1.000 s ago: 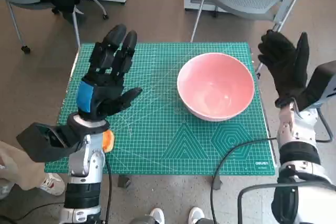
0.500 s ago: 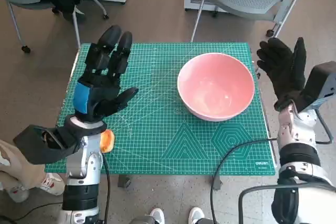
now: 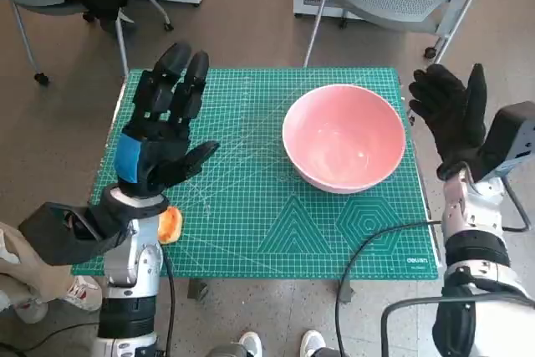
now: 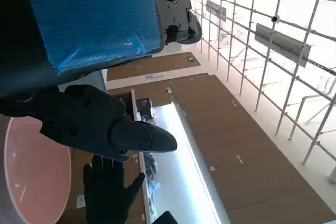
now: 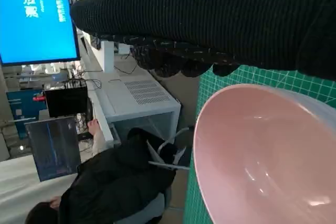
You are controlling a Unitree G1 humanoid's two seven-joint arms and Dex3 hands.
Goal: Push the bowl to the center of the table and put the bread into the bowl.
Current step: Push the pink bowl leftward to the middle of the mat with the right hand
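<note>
While the bowl (image 3: 343, 137) sits apart, right hand (image 3: 454, 119) hovers beside it (fingers spread).

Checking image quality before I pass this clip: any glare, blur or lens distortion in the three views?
Head view: evenly lit and sharp, with soft highlights inside the pink bowl and slight wide-angle bending at the edges. Left wrist view: bright ceiling glare, and the left hand fills much of the frame. Right wrist view: the right hand lies as a dark band along one edge, with a soft sheen on the bowl.
</note>
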